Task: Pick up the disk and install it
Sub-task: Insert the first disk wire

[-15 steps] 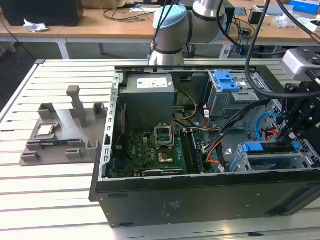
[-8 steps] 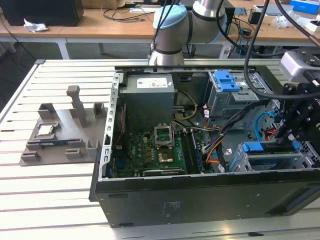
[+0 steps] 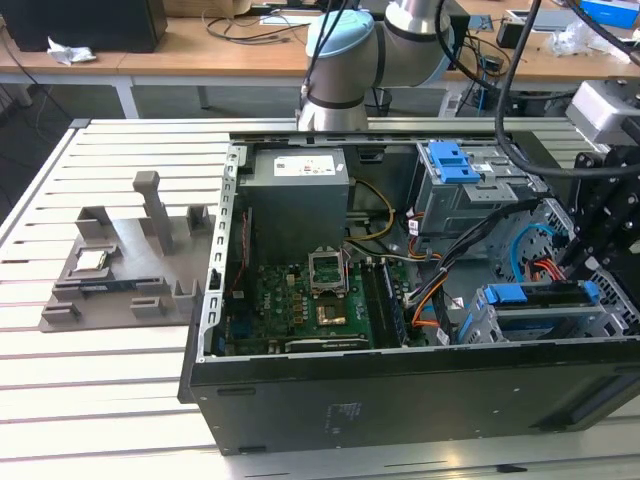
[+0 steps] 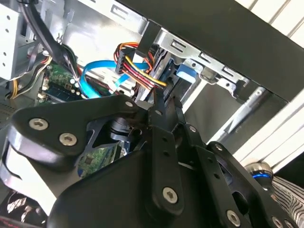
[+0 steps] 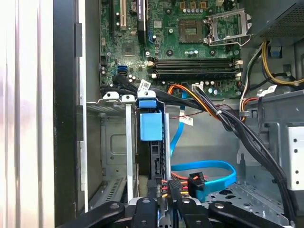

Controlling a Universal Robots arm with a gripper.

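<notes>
First wrist view puts the disk standing on edge in the drive bay, so I judge I'm at the seating step. My gripper sits at its cabled end; jaws look together, and whether they pinch it I cannot tell.

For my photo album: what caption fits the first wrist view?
Gripper at the rear of the disk, which sits in the drive cage inside an open computer case.

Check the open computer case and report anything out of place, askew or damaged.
Nothing looks damaged. The disk stands on edge in the drive cage, blue tab up, apparently seated. The gripper is right at its connector end. The loose cables look routine for an opened case.
</notes>
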